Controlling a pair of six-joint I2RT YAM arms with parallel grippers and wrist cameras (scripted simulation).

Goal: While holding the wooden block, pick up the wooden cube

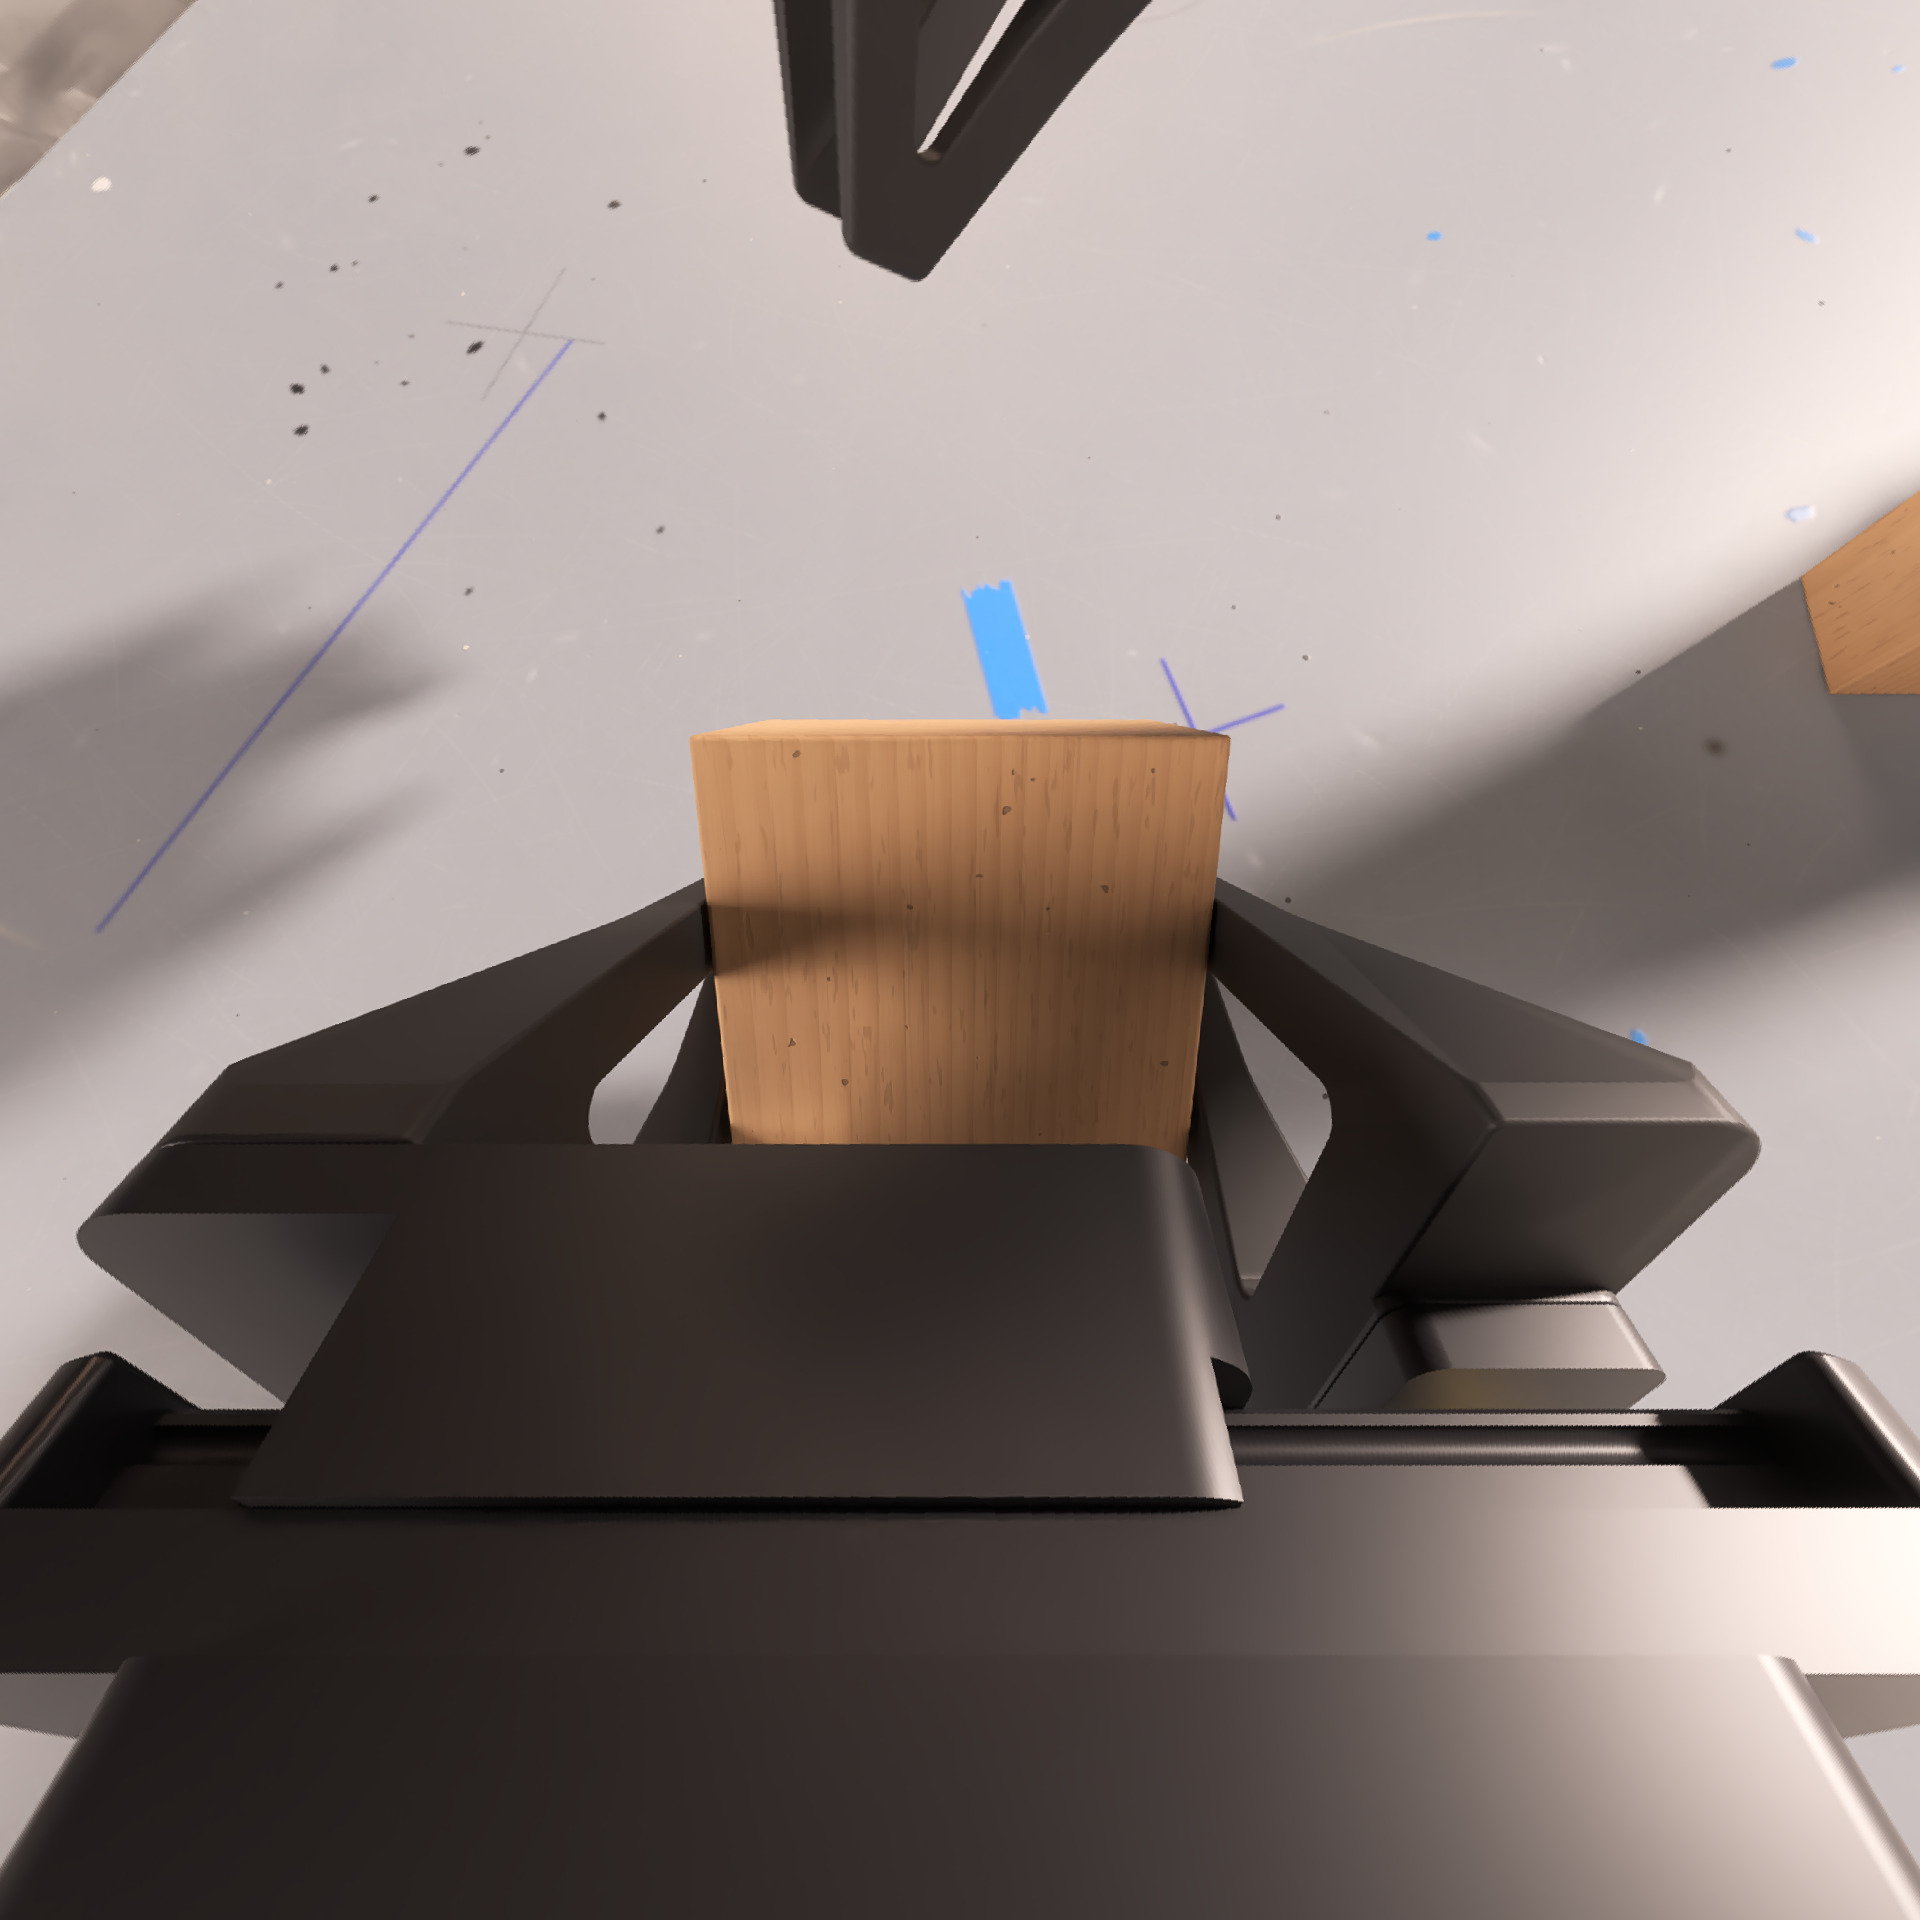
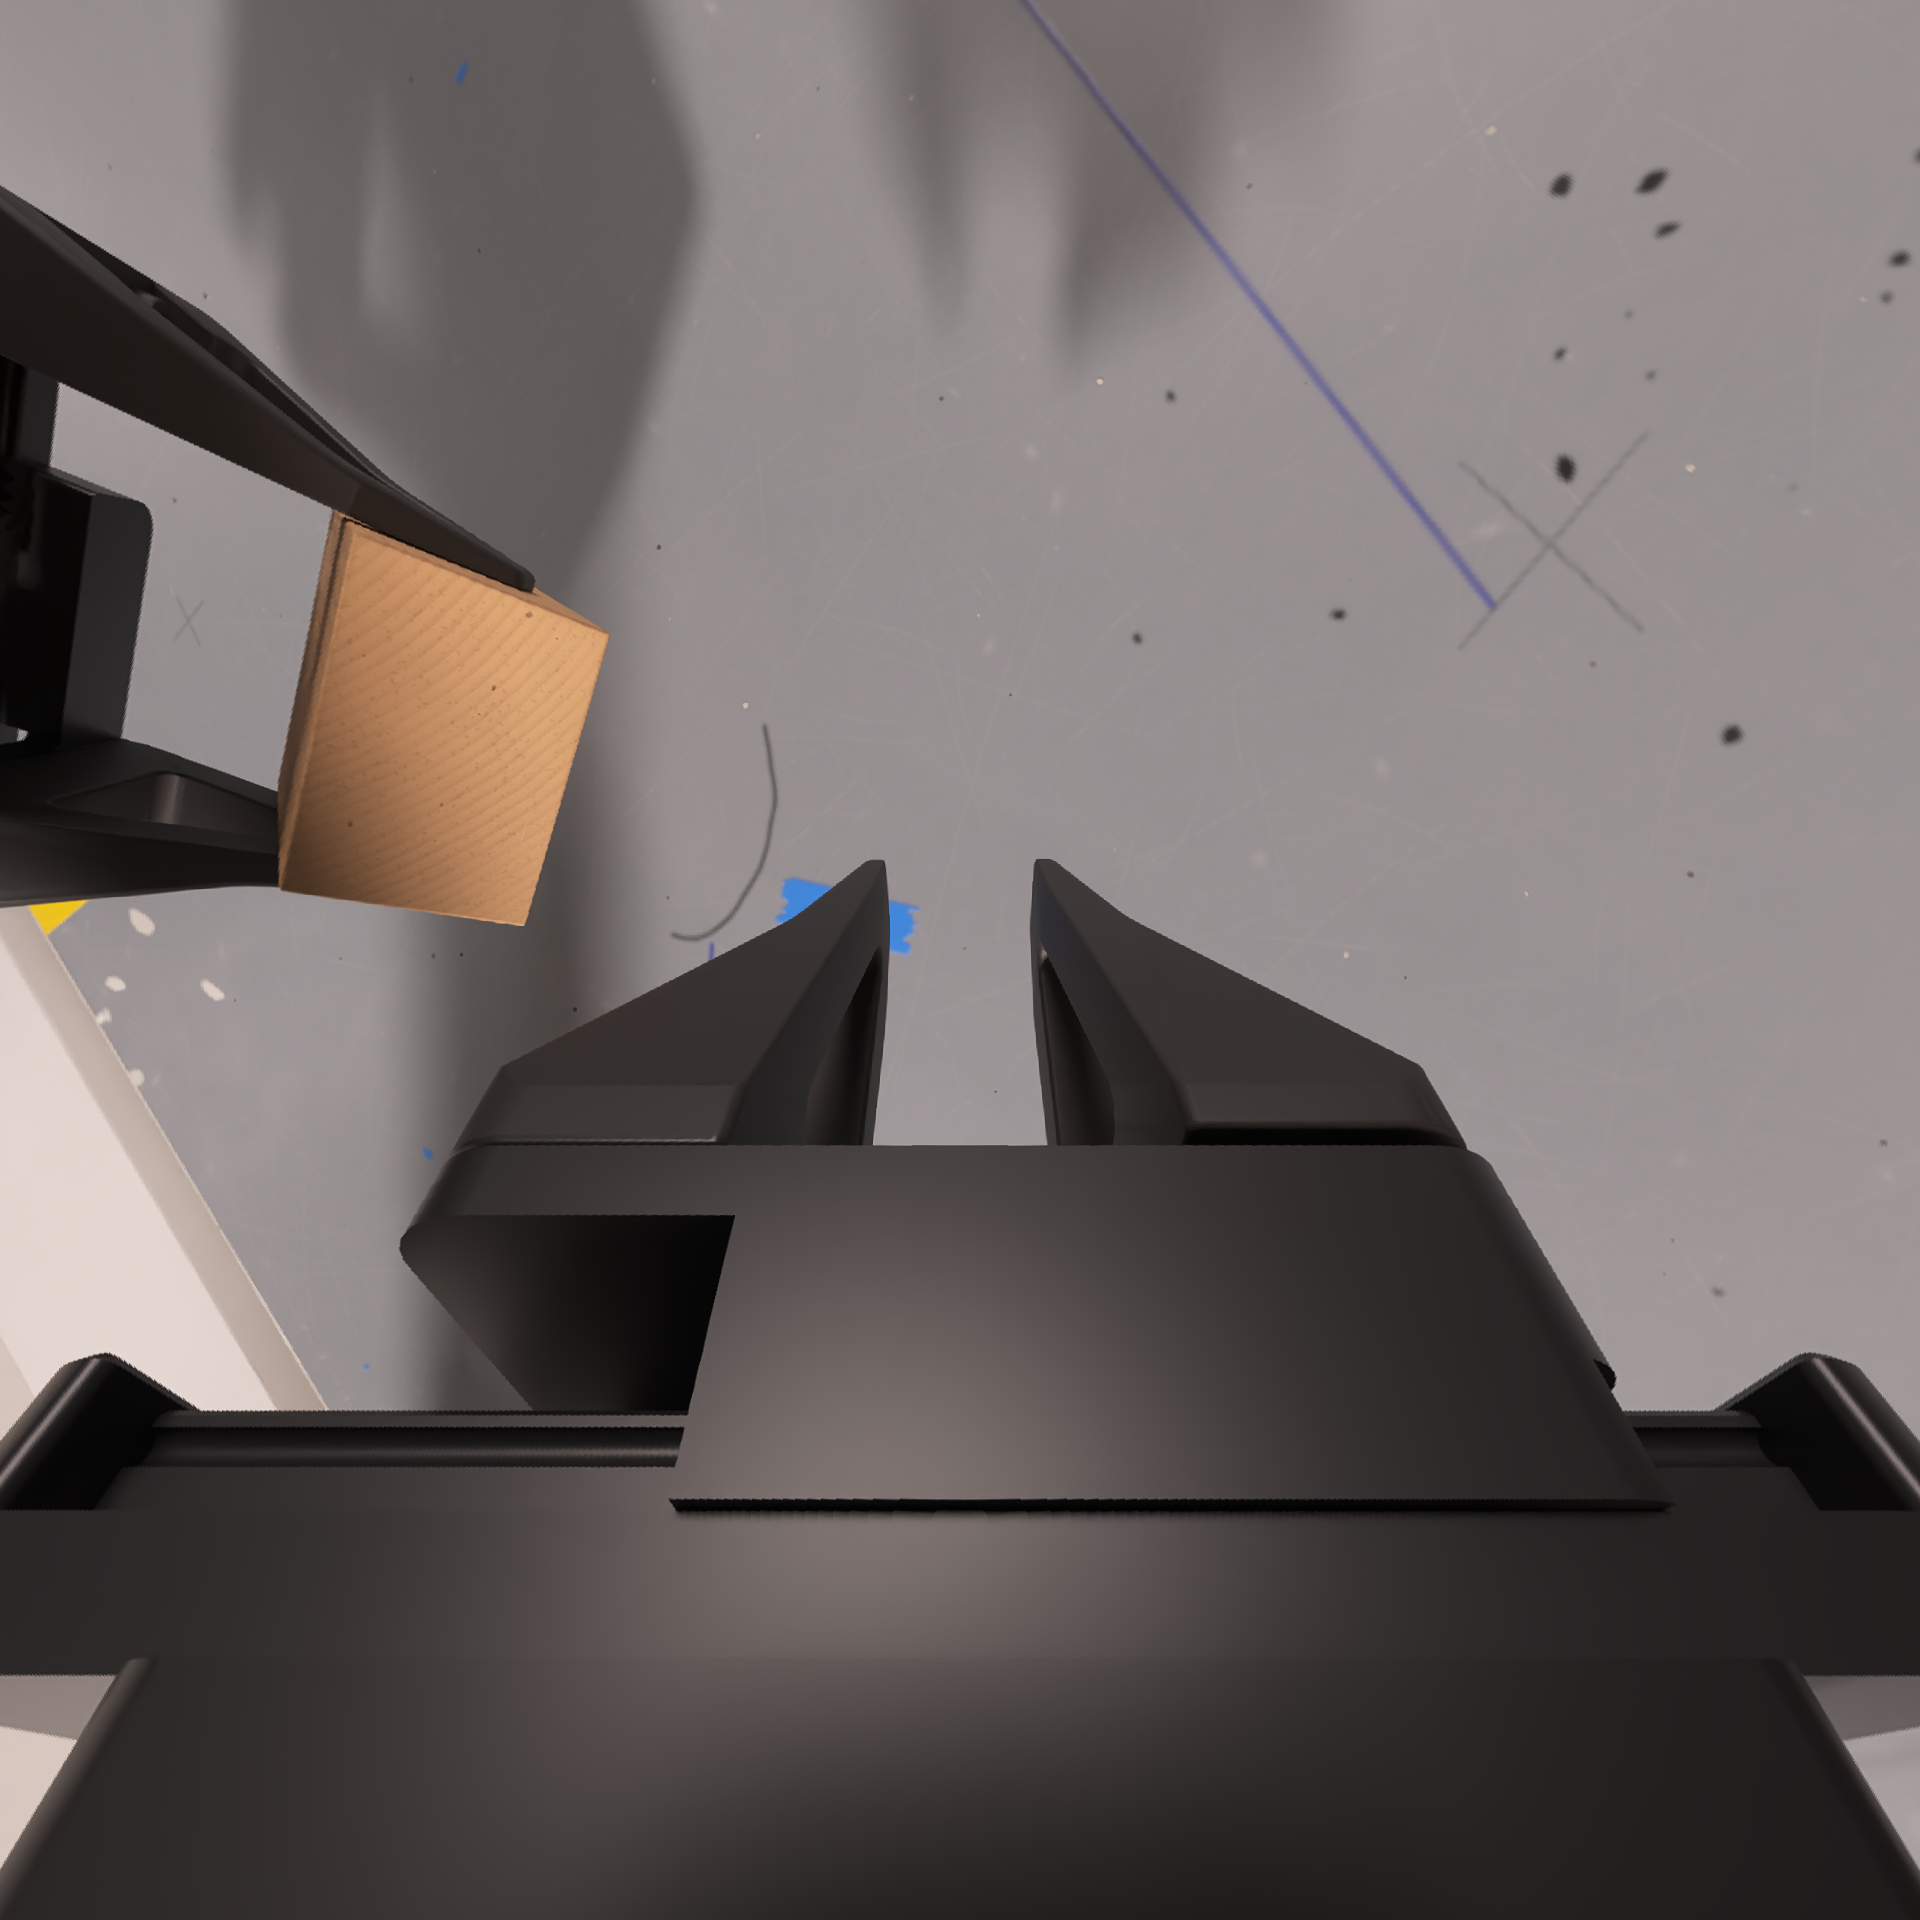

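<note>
Your left gripper (image 1: 958, 925) is clamped on the wooden block (image 1: 961, 935), lifted off the table (image 1: 520, 623); loosen it while reaching and the block drops. The wooden cube (image 1: 1865, 613) sits at three o'clock in the left wrist view, out of your right wrist view. Your right gripper (image 2: 958, 883) hangs empty, fingers parted narrowly, so a blind descent could nudge the cube away.

A second wooden piece (image 1: 1870, 613) is cut off by the left wrist view's right edge; its shape cannot be told.
</note>
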